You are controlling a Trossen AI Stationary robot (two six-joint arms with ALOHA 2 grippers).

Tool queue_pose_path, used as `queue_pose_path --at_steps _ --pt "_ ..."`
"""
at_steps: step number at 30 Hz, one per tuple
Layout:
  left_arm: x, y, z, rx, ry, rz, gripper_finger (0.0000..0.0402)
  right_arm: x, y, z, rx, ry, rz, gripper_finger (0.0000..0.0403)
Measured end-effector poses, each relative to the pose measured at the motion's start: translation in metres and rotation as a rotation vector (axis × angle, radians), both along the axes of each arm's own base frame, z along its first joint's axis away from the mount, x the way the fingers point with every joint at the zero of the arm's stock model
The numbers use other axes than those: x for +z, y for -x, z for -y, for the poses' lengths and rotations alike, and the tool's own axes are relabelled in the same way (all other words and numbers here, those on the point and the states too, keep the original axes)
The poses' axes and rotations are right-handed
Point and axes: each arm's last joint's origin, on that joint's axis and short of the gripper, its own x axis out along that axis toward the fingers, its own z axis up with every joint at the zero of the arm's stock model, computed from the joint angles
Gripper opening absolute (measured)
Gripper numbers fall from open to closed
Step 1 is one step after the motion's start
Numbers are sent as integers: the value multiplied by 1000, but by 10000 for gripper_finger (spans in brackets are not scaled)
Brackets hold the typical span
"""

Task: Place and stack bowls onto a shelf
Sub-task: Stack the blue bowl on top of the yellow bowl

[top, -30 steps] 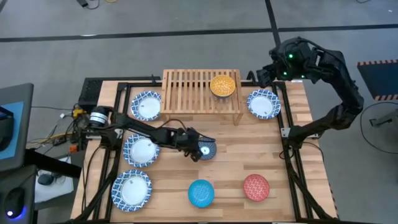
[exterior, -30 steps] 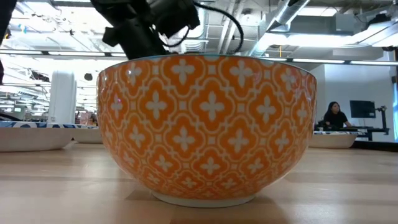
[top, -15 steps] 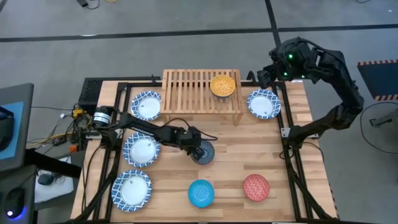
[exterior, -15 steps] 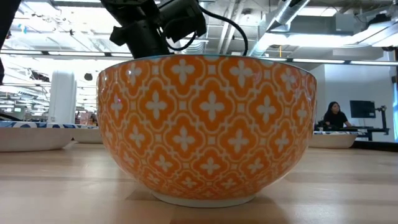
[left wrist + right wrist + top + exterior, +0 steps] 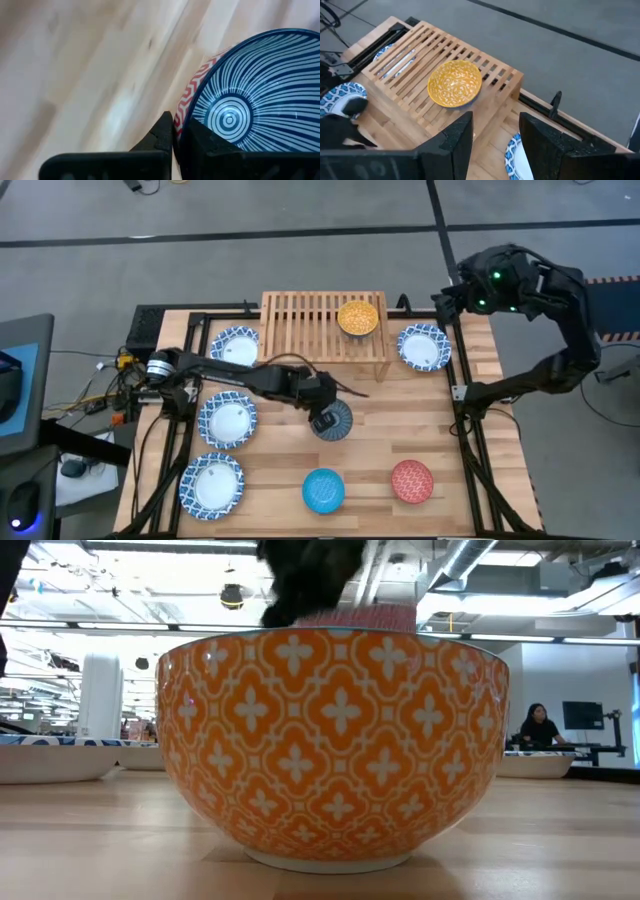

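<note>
Left end effector point(image 5: 173, 131) clamped on the grey-blue bowl's point(image 5: 333, 420) rim, now shifted slightly rightward from before.

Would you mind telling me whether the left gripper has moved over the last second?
Yes. In the high view the left gripper, shut on the striped bowl's rim, has shifted slightly closer to the shelf and toward the table's right side.
</note>
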Motion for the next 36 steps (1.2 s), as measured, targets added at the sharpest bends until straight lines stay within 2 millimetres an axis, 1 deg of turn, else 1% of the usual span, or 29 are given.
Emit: queue_pose_path --at_steps 3,5,8,11,14,16,21,24,27,30,31,34,36 --pt "41 -4 -10 -36 -51 57 2 1 10 -4 -26 7 9 188" --pt "66 -3 -23 -35 -108 93 1 3 16 -7 -28 13 26 187" --pt "97 -1 -55 31 -202 163 1 5 24 -11 -35 19 51 185" --pt "117 5 -95 123 -235 219 1 6 29 -13 -45 31 60 179" --pt "124 13 -131 204 -233 236 1 7 31 -13 -56 37 63 172" --pt "125 18 -151 241 -230 246 1 7 31 -13 -56 37 63 168" --pt "133 25 -186 271 -202 359 0 7 31 -13 -56 37 63 164" --pt "139 29 -200 295 -215 431 0 6 30 -13 -62 31 68 164" --pt "143 32 -211 321 -234 471 0 6 29 -12 -68 25 69 164" --pt "143 27 -221 326 -260 526 0 6 26 -11 -70 22 65 164" --pt "141 25 -224 322 -263 531 0 6 26 -11 -71 21 66 164" --pt "130 9 -231 303 -271 569 0 5 21 -9 -81 10 66 164" --pt "115 0 -235 287 -261 534 0 4 19 -8 -85 4 66 164"
